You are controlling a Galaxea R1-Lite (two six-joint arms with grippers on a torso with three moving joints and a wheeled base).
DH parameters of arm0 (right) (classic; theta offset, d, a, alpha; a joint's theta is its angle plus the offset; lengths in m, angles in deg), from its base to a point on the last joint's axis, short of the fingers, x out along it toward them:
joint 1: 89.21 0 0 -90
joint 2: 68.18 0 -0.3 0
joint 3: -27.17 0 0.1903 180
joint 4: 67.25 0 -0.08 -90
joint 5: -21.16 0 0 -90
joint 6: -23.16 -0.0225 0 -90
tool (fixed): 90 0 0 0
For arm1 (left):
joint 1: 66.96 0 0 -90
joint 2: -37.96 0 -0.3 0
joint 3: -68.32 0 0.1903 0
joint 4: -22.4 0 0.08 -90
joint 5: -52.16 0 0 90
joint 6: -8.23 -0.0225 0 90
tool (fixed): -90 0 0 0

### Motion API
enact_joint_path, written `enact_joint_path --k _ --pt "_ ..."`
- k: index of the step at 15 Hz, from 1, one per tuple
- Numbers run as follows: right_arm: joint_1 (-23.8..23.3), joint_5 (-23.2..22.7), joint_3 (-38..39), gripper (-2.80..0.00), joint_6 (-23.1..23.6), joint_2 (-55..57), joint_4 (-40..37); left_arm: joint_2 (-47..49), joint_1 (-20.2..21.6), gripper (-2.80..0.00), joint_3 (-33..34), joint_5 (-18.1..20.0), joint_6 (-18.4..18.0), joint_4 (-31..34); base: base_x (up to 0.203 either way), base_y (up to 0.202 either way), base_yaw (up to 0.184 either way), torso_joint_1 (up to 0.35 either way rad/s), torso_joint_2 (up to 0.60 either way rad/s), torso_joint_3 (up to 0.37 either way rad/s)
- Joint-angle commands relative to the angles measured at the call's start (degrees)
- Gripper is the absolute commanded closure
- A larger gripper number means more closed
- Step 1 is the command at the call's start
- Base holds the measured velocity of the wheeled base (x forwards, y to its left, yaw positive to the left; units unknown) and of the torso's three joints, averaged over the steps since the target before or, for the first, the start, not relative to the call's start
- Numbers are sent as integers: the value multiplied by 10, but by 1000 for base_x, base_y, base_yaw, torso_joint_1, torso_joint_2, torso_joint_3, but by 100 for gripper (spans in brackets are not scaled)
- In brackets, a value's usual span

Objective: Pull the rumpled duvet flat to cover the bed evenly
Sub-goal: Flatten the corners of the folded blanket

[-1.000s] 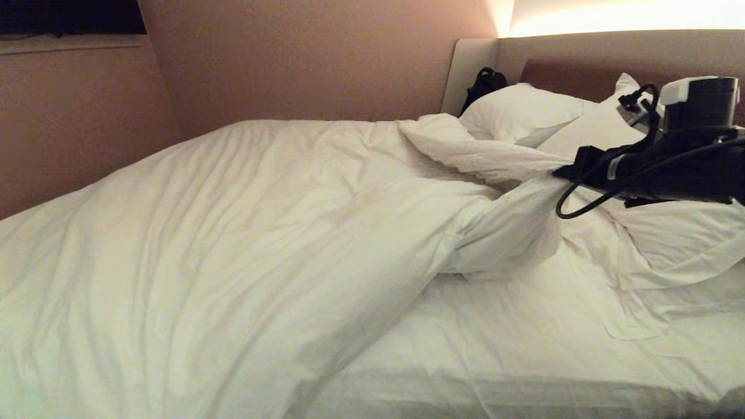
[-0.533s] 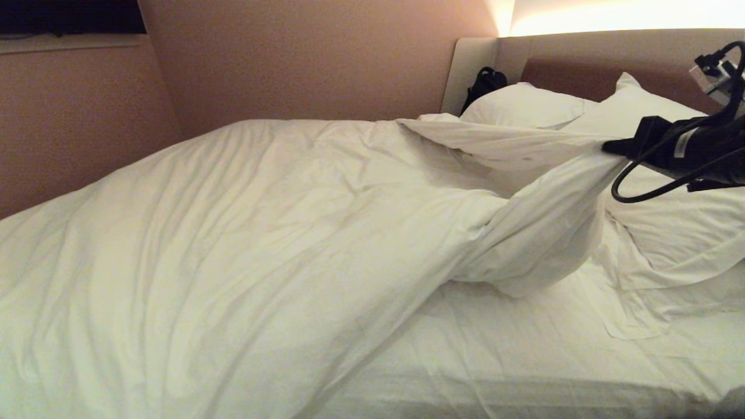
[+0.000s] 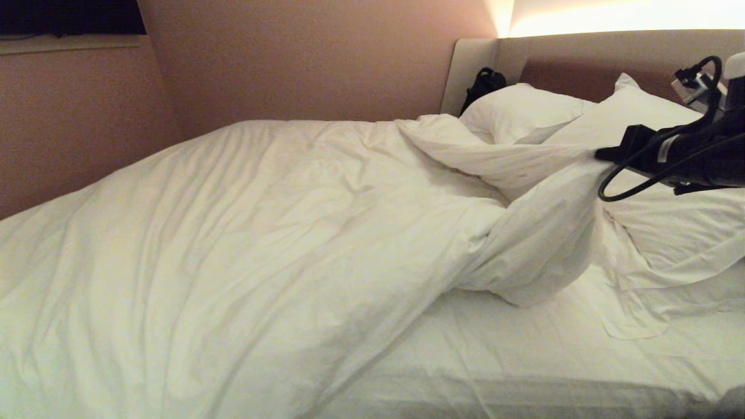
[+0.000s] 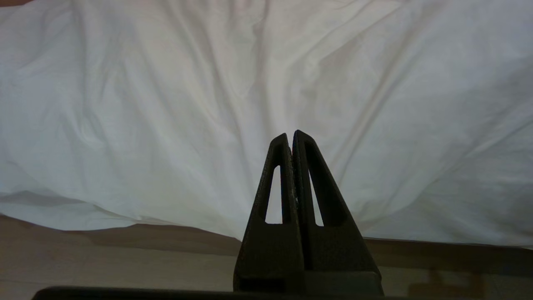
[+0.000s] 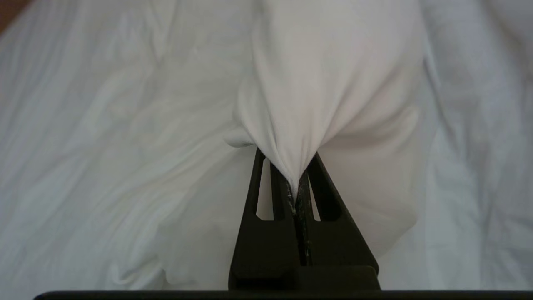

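The puffy white duvet [image 3: 244, 244] covers the left and middle of the bed [image 3: 524, 361], bunched toward the pillows, with bare sheet showing at the near right. My right gripper [image 3: 602, 154] hangs above the pillow area at the right, shut on a corner of the duvet [image 5: 300, 125]; the cloth is pinched between its fingers [image 5: 316, 183] and drawn up taut from the mattress. My left gripper [image 4: 290, 135] is shut on nothing, parked low beside the bed, facing the duvet's hanging side [image 4: 208, 104]. The left gripper does not show in the head view.
Two white pillows [image 3: 524, 110] [image 3: 669, 233] lie against the padded headboard [image 3: 582, 64]. A black bag [image 3: 483, 84] sits in the far corner by the headboard. A pinkish wall [image 3: 291, 58] runs along the far side. Wooden floor [image 4: 104, 258] lies below the duvet's edge.
My right gripper has carried the duvet corner to the right, toward the headboard, lifting and stretching the fold; in the last half second it eased back slightly to the left and down.
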Motion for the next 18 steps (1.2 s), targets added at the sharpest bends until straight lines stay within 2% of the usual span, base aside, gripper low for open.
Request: enact_joint_path --k 1,5,6,8,11,16,18 --pt "31 -1 19 0 2 16 0 0 0 0 0 0 -1 0 0 0 0 0 0 0" --pt "133 0 56 0 9 35 3 0 0 0 0 0 0 0 0 0 0 0 0 0" --pt "158 0 57 -280 9 43 4 0 0 0 0 0 0 0 0 0 0 0 0 0" --pt "178 0 58 -280 9 63 3 0 0 0 0 0 0 0 0 0 0 0 0 0" --pt "179 -1 86 -280 7 35 0 0 0 0 0 0 -1 0 0 0 0 0 0 0" --pt "178 -4 184 -280 4 -148 -5 0 0 0 0 0 0 0 0 0 0 0 0 0" --pt "155 -6 241 -280 -14 -219 -7 1 0 0 0 0 0 0 0 0 0 0 0 0"
